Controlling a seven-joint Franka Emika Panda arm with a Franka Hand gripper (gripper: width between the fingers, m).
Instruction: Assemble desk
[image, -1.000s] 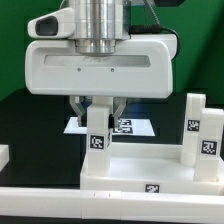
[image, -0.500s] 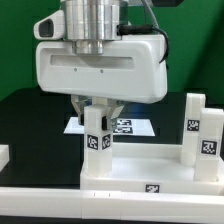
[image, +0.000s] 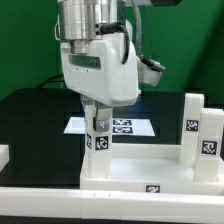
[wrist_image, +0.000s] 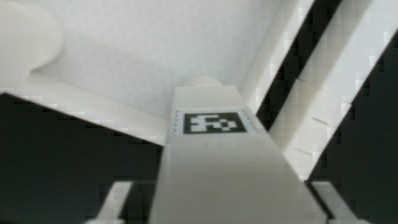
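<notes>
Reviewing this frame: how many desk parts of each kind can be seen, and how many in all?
Tabletop: 1
Legs standing upright in the tabletop's corners: 4, one held by the gripper at, three free at
Total: 5 desk parts. The white piece at the exterior view's left edge is too cropped to identify.

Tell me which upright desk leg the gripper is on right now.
The leg at the tabletop's corner on the exterior view's left: the gripper is closed around its top. The legs on the right stand free, untouched.
</notes>
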